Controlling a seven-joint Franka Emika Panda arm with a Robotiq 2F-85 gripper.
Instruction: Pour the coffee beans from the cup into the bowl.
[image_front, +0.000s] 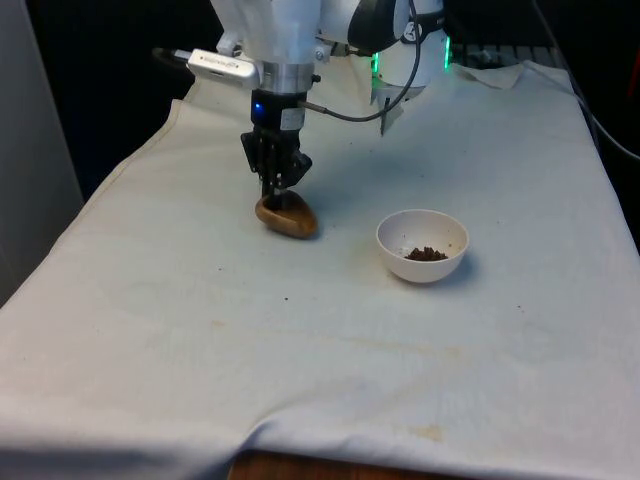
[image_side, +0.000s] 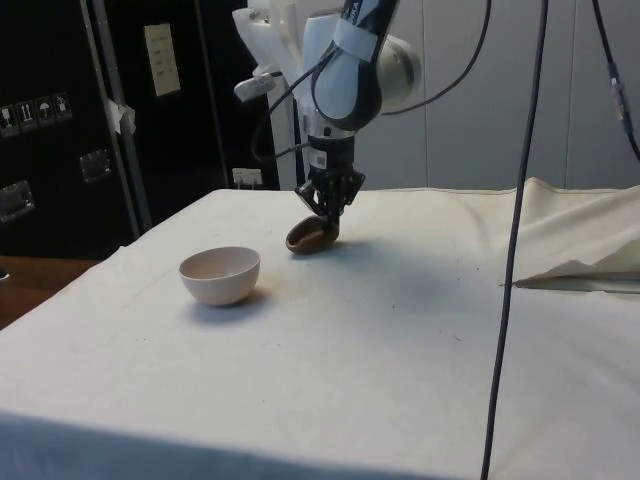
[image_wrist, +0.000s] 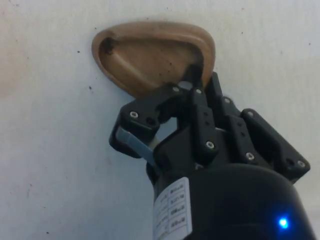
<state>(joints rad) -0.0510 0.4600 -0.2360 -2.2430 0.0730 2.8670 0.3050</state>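
Wrist view has my gripper pinching the rim of the emptied wooden cup on the desk beside the bowl; stiff, probably light, best held rim-wise.

In the side view the bowl wall hides its contents; the tool covers part of the cup rim.

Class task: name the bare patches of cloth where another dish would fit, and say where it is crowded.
Free: the near cloth in front of the white bowl and wooden cup. Crowded: around the cup, where the gripper grips its rim.
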